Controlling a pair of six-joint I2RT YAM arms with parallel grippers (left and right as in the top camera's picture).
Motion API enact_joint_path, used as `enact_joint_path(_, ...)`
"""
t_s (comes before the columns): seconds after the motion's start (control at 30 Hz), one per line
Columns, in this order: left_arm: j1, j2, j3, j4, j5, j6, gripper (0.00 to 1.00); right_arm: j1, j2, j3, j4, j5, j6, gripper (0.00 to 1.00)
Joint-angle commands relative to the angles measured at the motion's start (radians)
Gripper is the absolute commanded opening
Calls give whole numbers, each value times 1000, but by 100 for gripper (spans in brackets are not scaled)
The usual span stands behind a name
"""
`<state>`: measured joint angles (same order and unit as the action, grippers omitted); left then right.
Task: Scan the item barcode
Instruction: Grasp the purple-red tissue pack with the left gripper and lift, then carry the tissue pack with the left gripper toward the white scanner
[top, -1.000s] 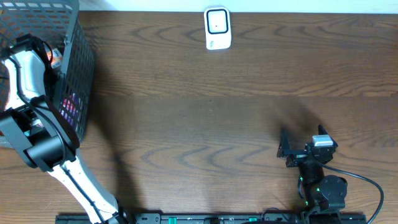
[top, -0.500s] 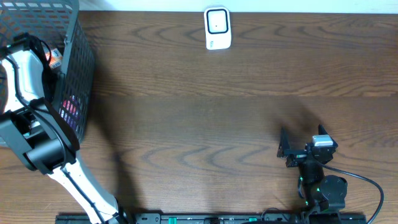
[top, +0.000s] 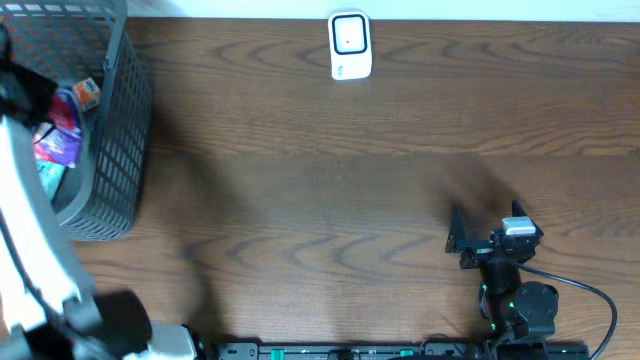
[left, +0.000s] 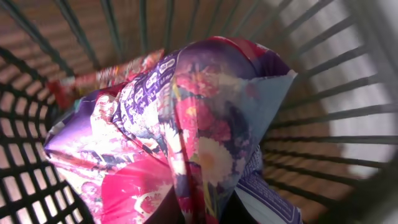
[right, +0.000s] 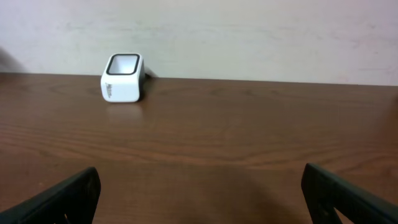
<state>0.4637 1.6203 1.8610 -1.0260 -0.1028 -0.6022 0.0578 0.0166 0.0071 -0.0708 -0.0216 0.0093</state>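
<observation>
You have the crinkly, glossy packet, printed in purple and pink, inside the dark plastic lattice basket at the table's left end, with the left gripper clenched on its lower fold. Your right gripper hovers over the wood-grain table, fingers spread wide and holding nothing, facing the small white rounded scanner.

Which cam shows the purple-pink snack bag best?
Left wrist: the snack bag fills the frame inside the basket, print visible. Overhead catches only a small part at the left edge. Right wrist shows none of it.
</observation>
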Motion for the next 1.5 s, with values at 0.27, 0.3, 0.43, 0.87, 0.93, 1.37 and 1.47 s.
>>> enact_joint_path(0.27,-86,-326,9,77,272,-6,8,8,-3,-1,-5,8,-14,99)
enact_joint_path(0.3,-118,-331,8,82,305,-6,8,8,-3,-1,-5,8,-14,99)
enact_joint_path(0.43,-284,-321,8,69,338,9,7,8,-3,-1,-5,8,-14,99)
enact_joint_path(0.87,-825,4,0,-73,335,206,8,8,-3,-1,-5,8,-14,99)
enact_joint_path(0.93,-870,77,0,-75,335,206,7,8,-3,-1,-5,8,-14,99)
enact_joint_path(1.37,-1020,472,0,-45,335,213,7,8,-3,-1,-5,8,-14,99)
enact_joint_path(1.47,-1032,521,0,-38,335,212,17,8,-3,-1,-5,8,-14,99)
